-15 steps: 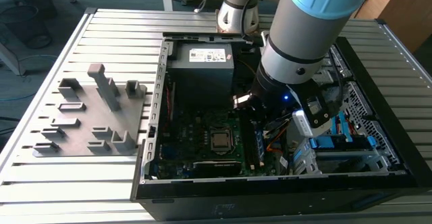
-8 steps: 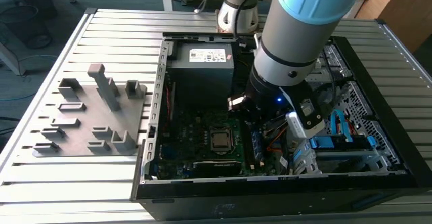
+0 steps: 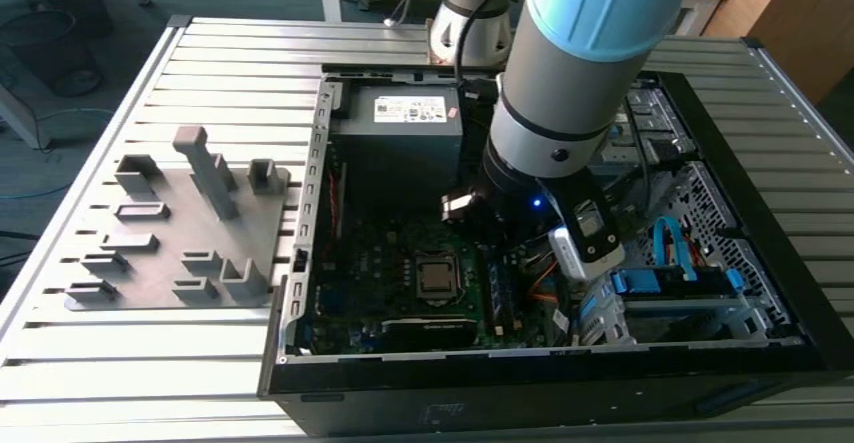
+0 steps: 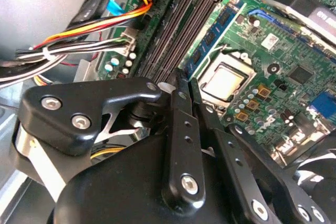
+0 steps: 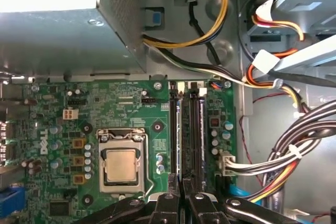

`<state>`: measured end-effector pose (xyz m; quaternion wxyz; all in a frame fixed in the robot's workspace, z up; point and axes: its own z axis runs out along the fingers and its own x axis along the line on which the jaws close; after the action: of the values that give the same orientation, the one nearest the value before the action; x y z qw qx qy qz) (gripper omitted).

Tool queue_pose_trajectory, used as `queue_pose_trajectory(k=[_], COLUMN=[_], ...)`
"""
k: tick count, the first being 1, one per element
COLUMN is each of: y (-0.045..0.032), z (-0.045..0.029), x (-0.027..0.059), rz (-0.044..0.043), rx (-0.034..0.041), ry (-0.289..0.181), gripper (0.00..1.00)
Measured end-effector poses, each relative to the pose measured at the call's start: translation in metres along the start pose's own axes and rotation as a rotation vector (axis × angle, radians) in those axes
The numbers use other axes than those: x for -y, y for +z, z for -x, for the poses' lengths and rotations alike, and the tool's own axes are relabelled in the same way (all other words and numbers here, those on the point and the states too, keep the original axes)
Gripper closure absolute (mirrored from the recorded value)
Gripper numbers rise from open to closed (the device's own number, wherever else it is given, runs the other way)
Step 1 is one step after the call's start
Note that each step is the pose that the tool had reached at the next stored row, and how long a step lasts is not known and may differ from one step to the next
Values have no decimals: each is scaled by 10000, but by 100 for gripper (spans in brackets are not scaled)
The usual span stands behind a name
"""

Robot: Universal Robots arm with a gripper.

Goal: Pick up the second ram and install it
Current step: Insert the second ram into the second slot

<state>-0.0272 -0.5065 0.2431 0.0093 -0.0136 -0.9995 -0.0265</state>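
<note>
Ribbed metal tabletop (image 3: 160, 363) carries an open computer case (image 3: 747, 353). Nearest the wrist cameras, the gripper (image 5: 181, 203) hangs with fingers (image 4: 181, 129) closed just above the memory slots (image 5: 185, 129). One ram stick (image 4: 218, 27) hangs beside the processor (image 5: 122, 163). I judge it is the second ram, held between the fingertips; it is not yet seated. Beyond the processor lie bundled cables (image 5: 283, 156).

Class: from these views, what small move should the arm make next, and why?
Probably line the ram up with its slot and lower it in: the gripper is shut on a ram stick, low over the black memory slots, which look empty.
</note>
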Motion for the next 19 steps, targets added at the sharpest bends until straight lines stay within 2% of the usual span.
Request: queue_pose_trajectory(k=[10, 15, 19], y=[160, 185, 192], z=[0, -1, 10], x=[-4, -62, -66], rz=[1, -1, -1], rx=[0, -1, -1], ry=[-1, 0, 1], gripper=[86, 86, 86])
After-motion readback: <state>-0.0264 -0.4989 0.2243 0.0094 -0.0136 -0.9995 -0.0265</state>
